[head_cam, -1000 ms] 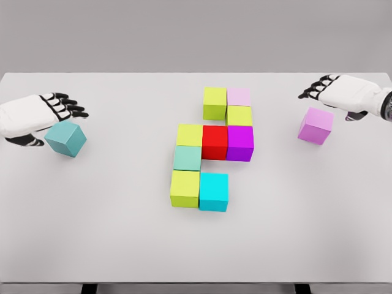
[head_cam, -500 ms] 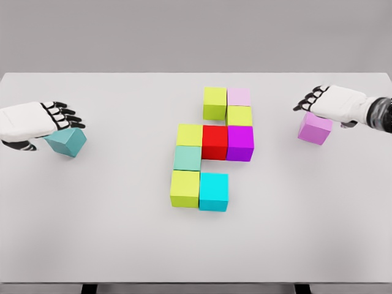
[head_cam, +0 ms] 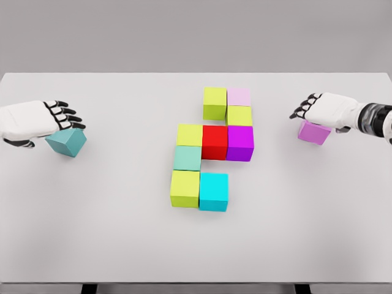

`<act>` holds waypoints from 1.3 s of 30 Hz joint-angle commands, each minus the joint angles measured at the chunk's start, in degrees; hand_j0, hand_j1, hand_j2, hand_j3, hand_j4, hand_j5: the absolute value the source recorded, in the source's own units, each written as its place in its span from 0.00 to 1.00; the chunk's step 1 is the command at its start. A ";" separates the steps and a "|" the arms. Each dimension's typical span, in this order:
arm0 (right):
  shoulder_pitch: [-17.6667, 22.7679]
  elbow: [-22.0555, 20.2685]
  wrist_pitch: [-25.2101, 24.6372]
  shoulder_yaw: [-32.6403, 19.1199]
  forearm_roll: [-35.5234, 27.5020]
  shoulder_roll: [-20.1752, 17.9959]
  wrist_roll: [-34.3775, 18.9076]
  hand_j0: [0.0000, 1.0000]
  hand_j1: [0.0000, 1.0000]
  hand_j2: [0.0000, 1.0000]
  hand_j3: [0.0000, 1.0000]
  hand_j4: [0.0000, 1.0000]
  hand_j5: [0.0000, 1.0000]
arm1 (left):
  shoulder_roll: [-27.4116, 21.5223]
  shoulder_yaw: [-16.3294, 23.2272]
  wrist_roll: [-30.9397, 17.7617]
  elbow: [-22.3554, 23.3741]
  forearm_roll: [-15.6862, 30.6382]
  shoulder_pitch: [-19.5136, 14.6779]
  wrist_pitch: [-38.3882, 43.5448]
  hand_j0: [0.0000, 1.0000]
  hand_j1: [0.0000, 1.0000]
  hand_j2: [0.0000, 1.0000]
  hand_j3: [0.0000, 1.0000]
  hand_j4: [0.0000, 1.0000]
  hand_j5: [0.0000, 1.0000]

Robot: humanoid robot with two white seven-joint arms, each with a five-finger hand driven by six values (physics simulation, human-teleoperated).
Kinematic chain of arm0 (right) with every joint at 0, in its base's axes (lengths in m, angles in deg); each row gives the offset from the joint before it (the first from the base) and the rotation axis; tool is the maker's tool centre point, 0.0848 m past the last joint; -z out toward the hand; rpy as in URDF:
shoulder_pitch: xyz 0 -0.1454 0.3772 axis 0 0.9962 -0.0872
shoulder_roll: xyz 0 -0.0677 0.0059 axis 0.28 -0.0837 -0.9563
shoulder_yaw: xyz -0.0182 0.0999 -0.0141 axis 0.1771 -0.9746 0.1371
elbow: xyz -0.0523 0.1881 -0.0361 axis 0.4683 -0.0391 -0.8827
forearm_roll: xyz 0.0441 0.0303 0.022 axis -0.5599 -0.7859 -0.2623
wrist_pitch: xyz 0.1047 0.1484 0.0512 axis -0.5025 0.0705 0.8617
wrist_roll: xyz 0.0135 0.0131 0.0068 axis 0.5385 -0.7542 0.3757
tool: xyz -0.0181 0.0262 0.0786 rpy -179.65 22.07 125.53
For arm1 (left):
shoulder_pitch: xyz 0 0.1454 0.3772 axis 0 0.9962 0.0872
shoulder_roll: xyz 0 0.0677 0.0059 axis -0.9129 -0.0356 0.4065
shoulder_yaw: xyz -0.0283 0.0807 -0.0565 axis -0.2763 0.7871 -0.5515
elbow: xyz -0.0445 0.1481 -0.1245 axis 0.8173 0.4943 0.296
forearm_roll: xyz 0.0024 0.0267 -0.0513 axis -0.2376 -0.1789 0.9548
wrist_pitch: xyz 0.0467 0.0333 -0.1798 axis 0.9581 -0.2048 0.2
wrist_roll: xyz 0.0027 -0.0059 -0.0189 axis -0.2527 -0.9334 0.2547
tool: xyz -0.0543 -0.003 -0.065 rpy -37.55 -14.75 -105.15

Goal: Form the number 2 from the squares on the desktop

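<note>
Left hand [head_cam: 38,119]: resting over teal cube [head_cam: 66,141]
Right hand [head_cam: 324,110]: over violet cube [head_cam: 314,132]
Centre: nine cubes [head_cam: 210,150] clustered on table [head_cam: 196,245]

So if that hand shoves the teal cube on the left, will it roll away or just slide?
Probably slide: the teal cube rests on a flat face, with nothing round to roll on. It looks as wide as tall, so tipping seems unlikely. The smooth table may let it skid or twist if the left hand pushes off-centre.
</note>
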 commanded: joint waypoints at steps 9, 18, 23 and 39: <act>-0.09 0.10 -0.12 0.12 1.33 0.58 0.02 0.95 0.95 0.95 0.95 0.95 0.95 | 4.35 0.12 -1.09 5.08 -1.60 -1.33 0.03 1.00 1.00 1.00 1.00 1.00 1.00; -0.09 0.10 -0.12 0.47 3.35 0.76 0.02 0.90 0.90 0.90 0.90 0.90 0.90 | 6.28 1.09 -2.23 7.20 -1.52 -2.12 0.03 1.00 1.00 1.00 1.00 1.00 1.00; 0.00 0.02 -0.12 0.56 4.23 0.76 0.02 0.90 0.90 0.90 0.90 0.90 0.90 | 5.84 2.49 -2.15 6.76 -0.90 -2.65 0.03 1.00 1.00 1.00 1.00 1.00 1.00; 0.18 -0.69 -0.12 0.30 4.84 0.41 0.02 0.70 0.70 0.70 0.70 0.70 0.70 | 5.58 9.88 -2.15 6.67 -0.90 -6.87 0.03 1.00 1.00 1.00 1.00 1.00 1.00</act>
